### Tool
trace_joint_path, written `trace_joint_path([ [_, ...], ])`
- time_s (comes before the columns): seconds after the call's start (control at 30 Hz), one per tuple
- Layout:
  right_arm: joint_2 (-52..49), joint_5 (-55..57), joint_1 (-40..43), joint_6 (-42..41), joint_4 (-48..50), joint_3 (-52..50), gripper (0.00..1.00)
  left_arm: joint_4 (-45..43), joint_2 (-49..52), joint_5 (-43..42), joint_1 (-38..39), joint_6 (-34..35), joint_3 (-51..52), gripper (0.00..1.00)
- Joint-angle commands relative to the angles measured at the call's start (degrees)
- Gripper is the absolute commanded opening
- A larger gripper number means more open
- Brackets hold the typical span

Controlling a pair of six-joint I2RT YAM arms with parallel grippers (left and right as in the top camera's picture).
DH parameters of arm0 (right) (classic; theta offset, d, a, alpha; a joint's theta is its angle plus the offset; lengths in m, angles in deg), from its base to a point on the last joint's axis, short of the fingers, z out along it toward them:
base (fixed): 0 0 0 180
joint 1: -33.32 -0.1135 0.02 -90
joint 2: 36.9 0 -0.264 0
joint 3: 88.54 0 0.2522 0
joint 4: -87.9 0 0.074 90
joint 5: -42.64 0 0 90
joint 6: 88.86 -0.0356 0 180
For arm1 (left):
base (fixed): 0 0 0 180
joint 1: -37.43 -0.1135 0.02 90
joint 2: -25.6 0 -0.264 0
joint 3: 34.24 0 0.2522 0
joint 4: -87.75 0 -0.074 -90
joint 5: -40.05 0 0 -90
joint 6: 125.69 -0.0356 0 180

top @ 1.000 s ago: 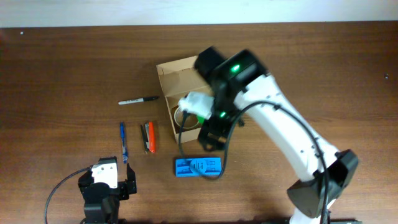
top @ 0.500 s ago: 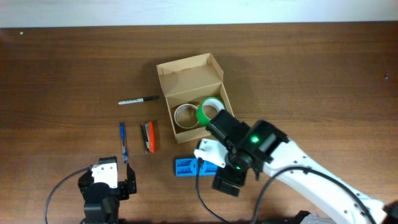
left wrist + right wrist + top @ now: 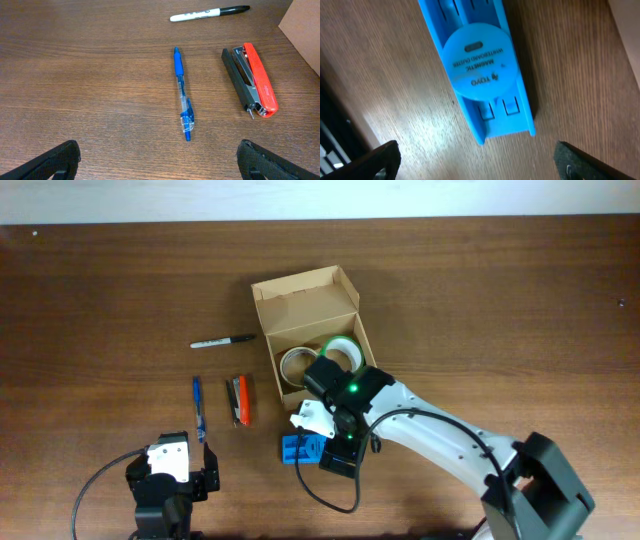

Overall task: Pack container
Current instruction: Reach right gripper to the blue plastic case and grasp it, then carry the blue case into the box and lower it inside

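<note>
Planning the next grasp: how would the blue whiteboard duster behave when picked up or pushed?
The blue whiteboard duster looks like hollow moulded plastic, so probably stiff and light. Lying flat and boxy, it should slide, not roll, if pushed.

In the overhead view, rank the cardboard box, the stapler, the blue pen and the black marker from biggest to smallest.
1. cardboard box
2. stapler, shorter than the pens but clearly thicker
3. blue pen and black marker: about equally long and thin, too alike to rank
</note>
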Motion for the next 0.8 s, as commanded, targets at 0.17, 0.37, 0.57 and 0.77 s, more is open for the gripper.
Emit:
trace_joint_path([
  [0.17, -3.4, 3.4, -4.6, 0.8, 4.7, -0.5, 1.0, 0.0, -0.3, 0.6, -0.1, -1.1, 0.5, 1.0],
  [0.37, -5.3, 3.3, -4.6, 3.3, 6.2, -0.5, 1.0, 0.0, -0.3, 0.6, -0.1, -1.1, 0.5, 1.0],
  [0.57, -7.9, 3.4, -4.6, 3.8, 9.0, -0.5, 0.99, 0.0, -0.3, 0.6, -0.1, -1.1, 0.5, 1.0],
  [0.77, -10.9, 3.4, -4.6, 3.8, 9.3, -0.5, 0.95, 0.0, -0.3, 0.6, -0.1, -1.1, 0.5, 0.99],
])
